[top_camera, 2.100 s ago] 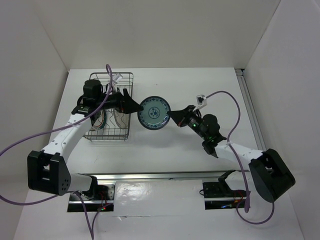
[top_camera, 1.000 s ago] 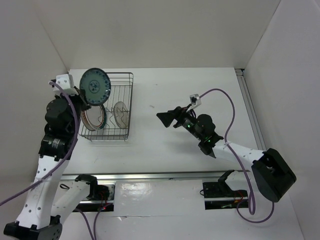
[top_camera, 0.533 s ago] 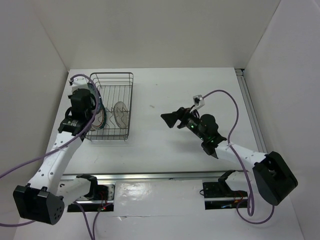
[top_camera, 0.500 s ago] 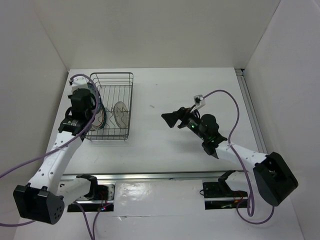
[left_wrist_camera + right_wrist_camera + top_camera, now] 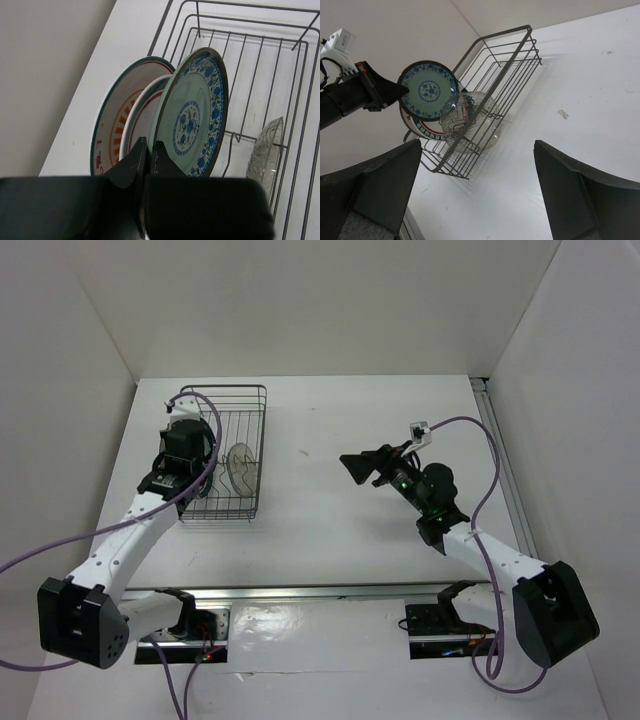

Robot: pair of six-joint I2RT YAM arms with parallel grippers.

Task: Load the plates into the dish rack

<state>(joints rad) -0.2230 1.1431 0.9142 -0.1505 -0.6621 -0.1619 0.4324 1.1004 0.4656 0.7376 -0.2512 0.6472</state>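
Note:
Three plates stand on edge in the dish rack (image 5: 300, 100): the white one with the orange pattern (image 5: 111, 131), the red-and-teal ringed one (image 5: 141, 117), and the blue-green patterned one (image 5: 194, 117). My left gripper (image 5: 148, 147) is shut on the lower rim of the blue-green plate. A small greyish clear plate (image 5: 267, 150) stands further right in the rack. In the top view my left wrist hides the three plates, and only the greyish plate (image 5: 240, 468) shows. My right gripper (image 5: 352, 464) hangs wide open over the table, well right of the rack, holding nothing.
The dish rack (image 5: 265, 435) sits at the table's back left, close to the left wall. The right wrist view takes in the rack (image 5: 515, 55), the blue-green plate (image 5: 429, 91) and my left gripper (image 5: 397, 92) from a distance. A small scrap (image 5: 563, 114) lies on the white table.
My left arm has brought the blue-green plate over from the middle of the table into the rack beside the ringed plate. The right arm drew back to the right, now open.

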